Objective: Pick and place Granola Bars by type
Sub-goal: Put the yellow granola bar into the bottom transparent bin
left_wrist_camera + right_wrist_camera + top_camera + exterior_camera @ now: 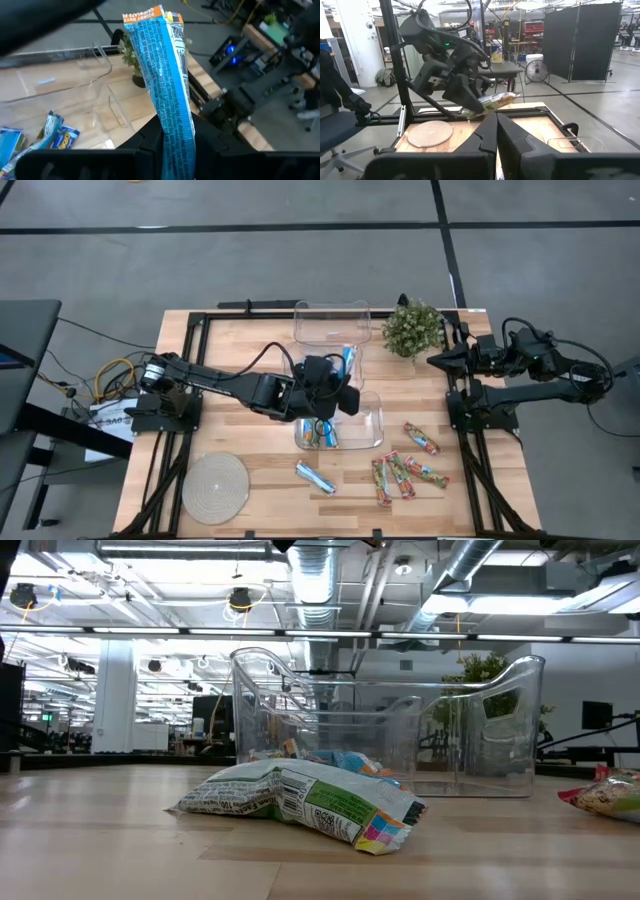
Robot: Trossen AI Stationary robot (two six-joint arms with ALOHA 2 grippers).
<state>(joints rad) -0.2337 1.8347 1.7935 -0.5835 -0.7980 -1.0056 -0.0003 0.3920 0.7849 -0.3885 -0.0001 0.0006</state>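
1. Left gripper [345,385] pinching a blue bar [167,95] above the table [250,330], over the middle clear bin.
2. Right gripper [496,131] pressed together, parked at the right table edge near the plant [411,327].
3. Several bars inside the near bin [368,425]; five more bars [405,470] loose on the table, beside a round mat [214,488].

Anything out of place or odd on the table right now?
Nothing stands out. Loose Granola Bars lie scattered at angles on the table, unsorted. The left gripper holds a blue bar above the clear bins.
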